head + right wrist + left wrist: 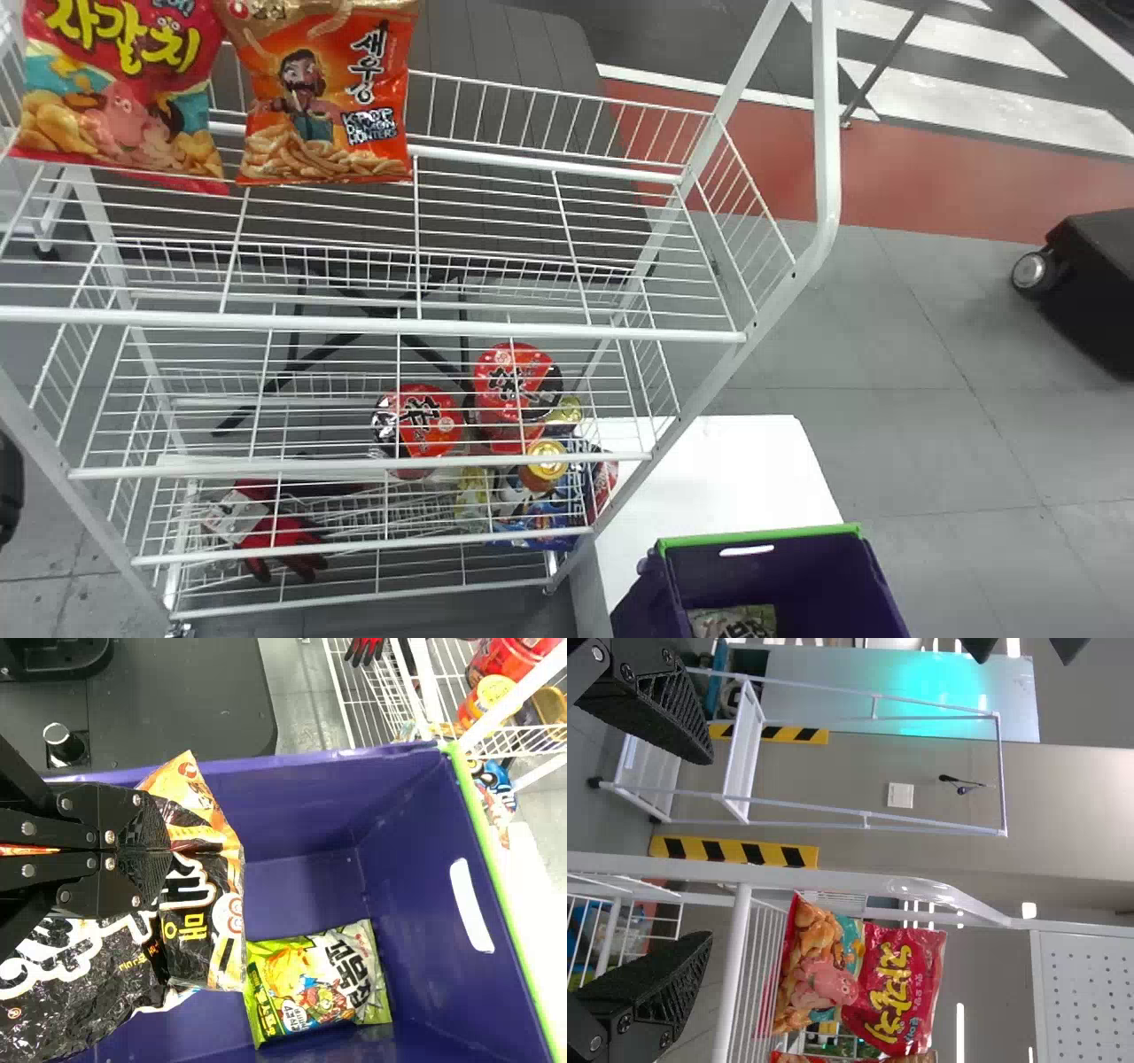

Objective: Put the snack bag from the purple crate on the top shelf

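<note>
"Where was the black snack bag (pixel 199 935)?"

"Over the purple crate (pixel 797 571), off to the right of the rack (pixel 372 328), gripped by the right gripper (pixel 171 850)."

"How tightly was that one closed?"

"Its fingertips were together, pinching the bag into a crease, with the wrapper bulging out around them."

"And which way did the bag point?"

"Its orange-edged end faced far, towards the crate's green rim (pixel 753 535). The long axis seemed to run aslant, from near and right to far and left, though the folds made that hard to judge. The printed front was turned to the wrist camera."

"Was anything else in the crate?"

"A green bag (pixel 314 983) lay on the bottom, printed side up, apart from the pinched fingertips."

"What about the left gripper (pixel 711 847)?"

"Wide apart, with nothing between the fingers."

"And up on the top shelf?"

"Two bags stood towards the left: a red one (pixel 120 97) and, just to its right, an orange one (pixel 328 89). The black bag was well away from them, still to be shelved"
</note>
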You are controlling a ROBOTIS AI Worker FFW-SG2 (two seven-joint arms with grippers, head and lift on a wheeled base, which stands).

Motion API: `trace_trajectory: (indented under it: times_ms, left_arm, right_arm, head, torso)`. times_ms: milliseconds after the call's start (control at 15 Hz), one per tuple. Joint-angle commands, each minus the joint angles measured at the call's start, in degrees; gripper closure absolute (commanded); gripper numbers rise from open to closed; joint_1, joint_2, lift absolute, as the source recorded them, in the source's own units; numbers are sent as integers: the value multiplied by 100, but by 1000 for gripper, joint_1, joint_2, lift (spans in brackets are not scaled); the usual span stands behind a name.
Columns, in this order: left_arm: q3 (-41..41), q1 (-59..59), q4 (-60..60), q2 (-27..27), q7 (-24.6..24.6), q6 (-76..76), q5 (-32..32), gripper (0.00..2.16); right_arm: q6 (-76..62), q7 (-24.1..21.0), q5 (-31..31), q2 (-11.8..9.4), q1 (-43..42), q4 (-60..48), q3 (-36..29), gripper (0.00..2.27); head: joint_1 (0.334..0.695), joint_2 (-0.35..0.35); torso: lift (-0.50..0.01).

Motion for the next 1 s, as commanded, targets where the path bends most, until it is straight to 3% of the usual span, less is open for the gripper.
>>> trace_trajectory:
  times_ms: [0, 933]
  left_arm:
    - [0, 0, 0, -2, 0, 0, 1, 124]
    - [0, 0, 0, -2, -9, 0, -8, 124]
  right_arm:
    - [-16, -3, 17, 25, 2, -6, 21, 2142]
    - [-69, -21, 17, 34, 2, -6, 38, 2145]
  head:
    - [695, -350]
    - [695, -350]
  torso:
    - [-86]
    - [-31]
